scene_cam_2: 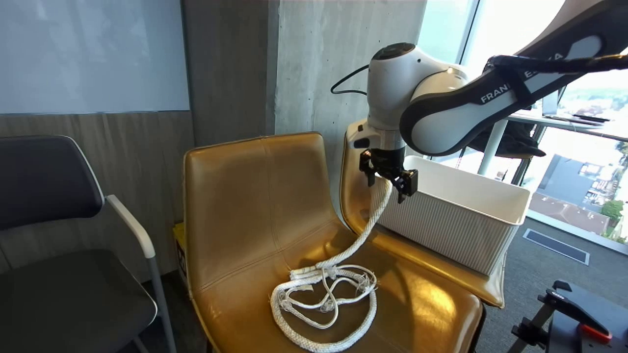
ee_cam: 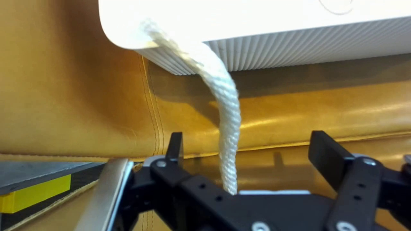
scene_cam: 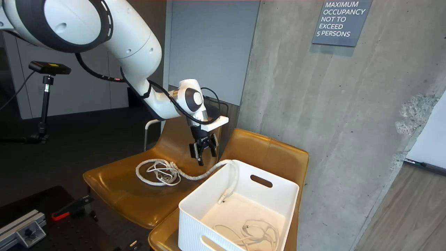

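One white ribbed plastic bin (scene_cam_2: 441,230), one thick white twisted rope (ee_cam: 230,125)
Two tan stitched leather chairs (scene_cam_2: 255,196), one dark, white-armed upholstered chair (scene_cam_2: 46,181), one flat blue-grey rectangular sign (scene_cam: 343,22), one black, post-mounted, box-shaped device (scene_cam: 50,68), one white-and-black jointed robot arm (scene_cam: 134,31), one black metal pincer (ee_cam: 247,141) with two fingers (ee_cam: 173,147).

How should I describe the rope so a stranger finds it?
Two tan chairs stand together, one bearing a white bin. The rope runs out of it and lies looped on the other seat. Bin and rope are white, but only the rope is twisted.
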